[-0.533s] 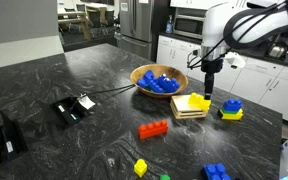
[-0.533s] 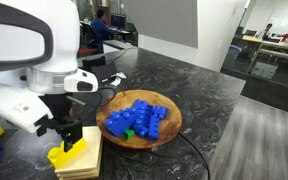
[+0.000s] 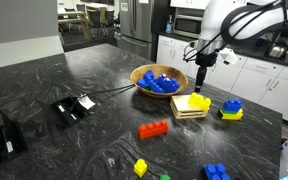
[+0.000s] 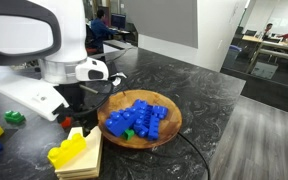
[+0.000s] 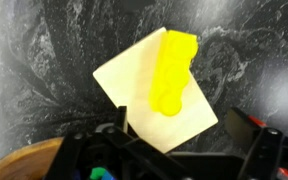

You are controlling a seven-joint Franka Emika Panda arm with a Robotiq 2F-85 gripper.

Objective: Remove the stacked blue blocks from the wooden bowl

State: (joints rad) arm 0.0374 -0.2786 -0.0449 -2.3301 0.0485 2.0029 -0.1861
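Risen from the pale square wooden board (image 3: 184, 112), the black two-finger gripper (image 3: 201, 86) is hanging, fingers apart and empty, just outside the round light-brown wooden bowl (image 3: 136, 80). The stacked bright blue plastic blocks (image 3: 162, 83) are lying inside it.

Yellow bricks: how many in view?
3. One yellow brick on the square wooden board; a second under the small blue brick; a third alone, near the red brick. More could hide under the wooden bowl's stacked blue blocks.
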